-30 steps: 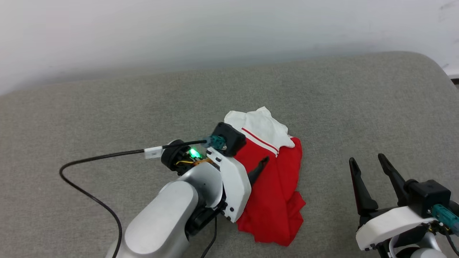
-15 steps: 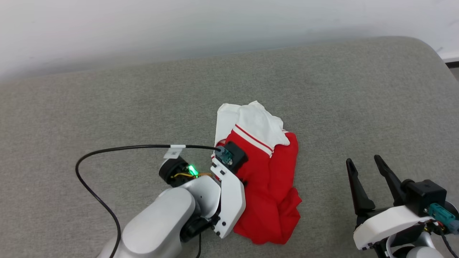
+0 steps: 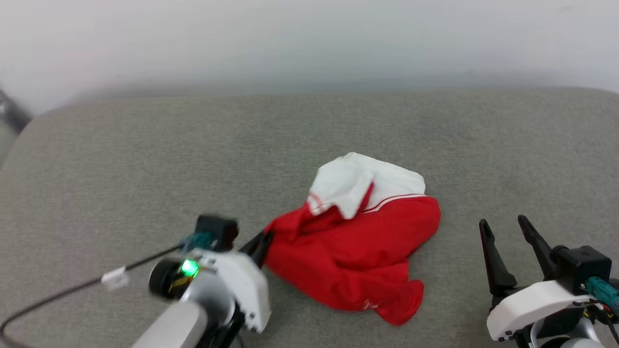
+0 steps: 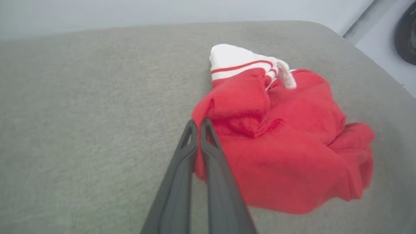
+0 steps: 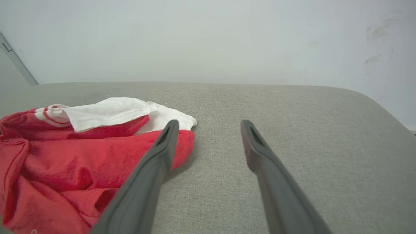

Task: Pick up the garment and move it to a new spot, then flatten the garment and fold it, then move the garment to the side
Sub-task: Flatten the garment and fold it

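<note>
Garment [image 3: 348, 246] lies crumpled mid-way along the grey cushion [image 3: 145, 159], wider than a second ago, with a red corner drawn leftward. Our left gripper [image 3: 265, 237] pinches that corner, fingers pressed together. Right gripper [image 3: 503, 221] is spread, idle nearby. We judge the relocation drag underway and flattening not begun.

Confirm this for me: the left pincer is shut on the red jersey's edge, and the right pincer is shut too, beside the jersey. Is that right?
Not quite: the right pincer is open, jaws apart, beside the jersey, as the right wrist view shows. The left pincer is shut on the jersey's red edge.
</note>
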